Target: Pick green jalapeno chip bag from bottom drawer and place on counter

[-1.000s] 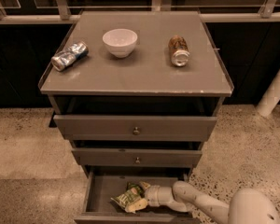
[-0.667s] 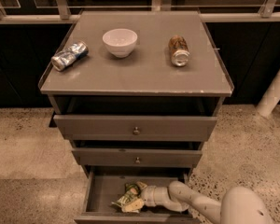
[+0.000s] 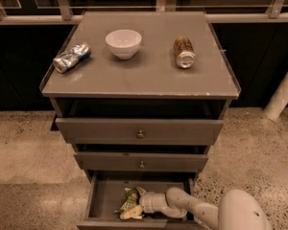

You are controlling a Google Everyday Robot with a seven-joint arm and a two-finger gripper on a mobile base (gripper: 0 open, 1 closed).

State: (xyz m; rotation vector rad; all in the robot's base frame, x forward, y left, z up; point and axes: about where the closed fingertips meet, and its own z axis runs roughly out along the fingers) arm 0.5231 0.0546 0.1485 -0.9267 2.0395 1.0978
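Observation:
The green jalapeno chip bag (image 3: 130, 203) lies crumpled in the open bottom drawer (image 3: 104, 199), left of its middle. My gripper (image 3: 138, 202) reaches into the drawer from the right and sits right against the bag, its white wrist just behind. The counter (image 3: 149, 75) is the grey cabinet top above the three drawers.
On the counter stand a crushed silver-blue can (image 3: 72, 57) at the left, a white bowl (image 3: 123, 43) in the middle and a brown can (image 3: 184, 52) lying at the right. The two upper drawers (image 3: 140, 131) stick out slightly. My arm's white elbow (image 3: 242, 212) fills the lower right.
My arm has slid a little to the left, further into the drawer, bringing the gripper tight against the bag. The bag has barely shifted.

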